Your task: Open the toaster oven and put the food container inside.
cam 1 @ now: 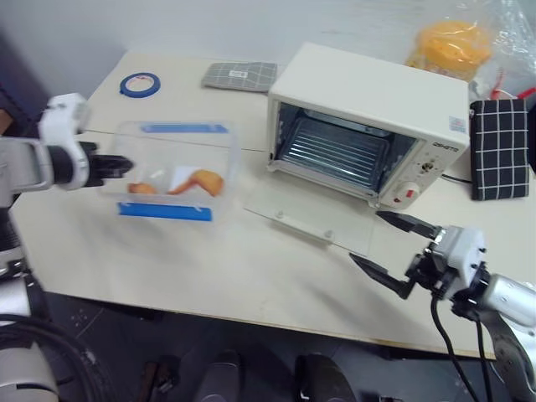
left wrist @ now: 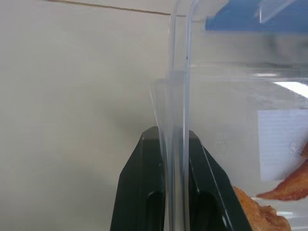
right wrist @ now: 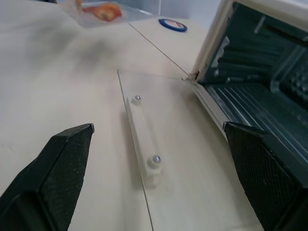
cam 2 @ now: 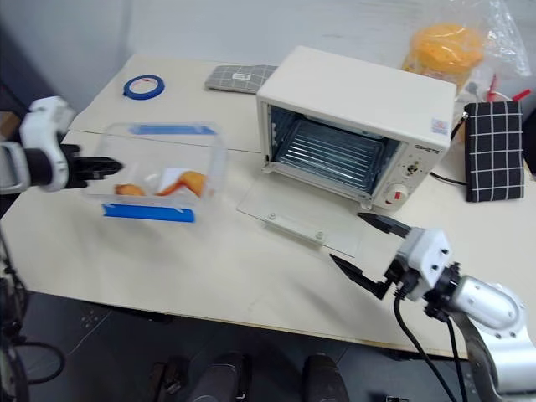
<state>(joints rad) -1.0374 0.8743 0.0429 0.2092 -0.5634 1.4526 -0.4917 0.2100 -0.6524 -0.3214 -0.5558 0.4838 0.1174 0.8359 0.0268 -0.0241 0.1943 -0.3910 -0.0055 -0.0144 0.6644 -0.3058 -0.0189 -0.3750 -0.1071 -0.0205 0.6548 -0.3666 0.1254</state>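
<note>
I see the cream-white toaster oven with a red switch and silvery wire rack, and the clear food container with blue clips and orange food. On my pale beige table lie a blue tape ring, a grey checked cloth and a black cloth with a white grid. Both grippers' fingers are black, and a clear bag holds something orange-yellow.

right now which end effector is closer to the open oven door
Right. The right end effector hangs open just past the front edge of the toaster oven's lowered glass door. The left end effector is off to the side, shut on the food container's wall.
</note>
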